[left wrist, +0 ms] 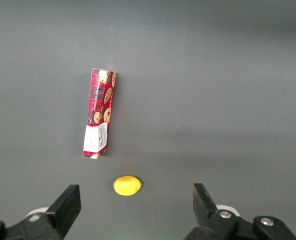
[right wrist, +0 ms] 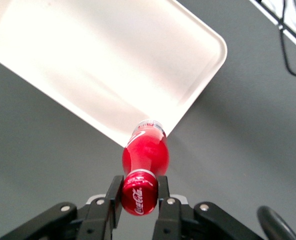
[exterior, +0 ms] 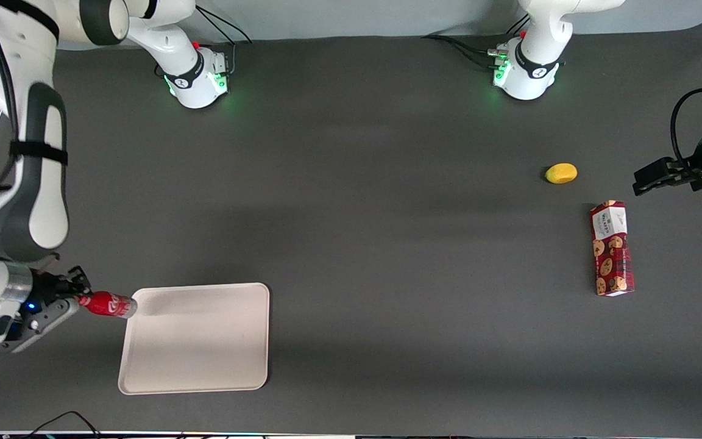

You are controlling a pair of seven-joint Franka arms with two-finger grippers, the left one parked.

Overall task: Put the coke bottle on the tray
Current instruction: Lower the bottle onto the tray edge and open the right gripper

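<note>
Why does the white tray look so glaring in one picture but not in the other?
In the right wrist view the tray is overexposed, its surface washed out behind the coke bottle held in the hand. In the front view the tray looks evenly cream, with soft shadow bands across the table.

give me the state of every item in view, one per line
gripper: shut on the coke bottle's cap end, beside the tray's edge
coke bottle: held, capped, its base over the tray's rim
tray: flat on the table, nothing lying in it
cookie box: lying flat, closed, toward the parked arm's end
lemon: resting on the table, farther from the front camera than the cookie box
</note>
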